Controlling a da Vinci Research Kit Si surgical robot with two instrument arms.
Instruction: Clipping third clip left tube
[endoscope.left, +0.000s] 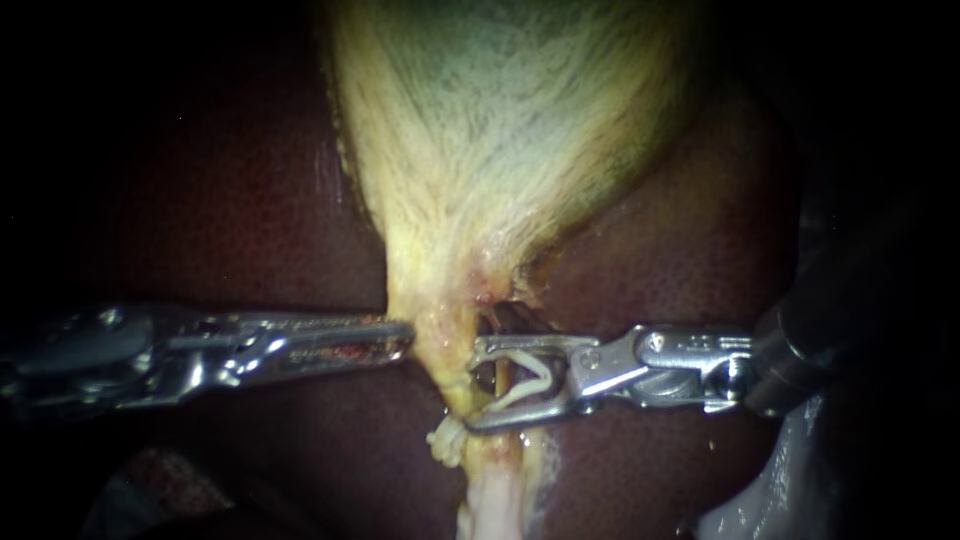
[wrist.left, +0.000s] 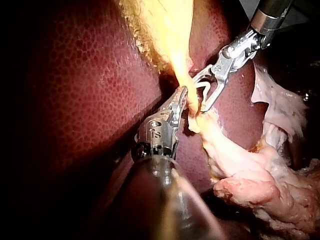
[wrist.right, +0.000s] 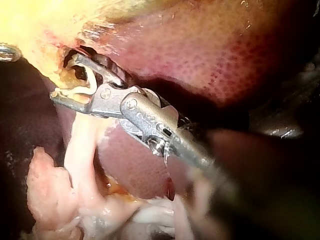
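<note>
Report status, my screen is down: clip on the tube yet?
Left instrument shut on gallbladder. Right instrument holds open clip beside tube, not closed. Nothing in the way.

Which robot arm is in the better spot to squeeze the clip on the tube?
The right instrument: its jaws hold the clip beside the tube. The left instrument grips the gallbladder.

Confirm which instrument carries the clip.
The right instrument: a white clip sits between its wide-set jaws, beside a tube. The left instrument holds no clip; its jaws pinch the gallbladder at its edge.
</note>
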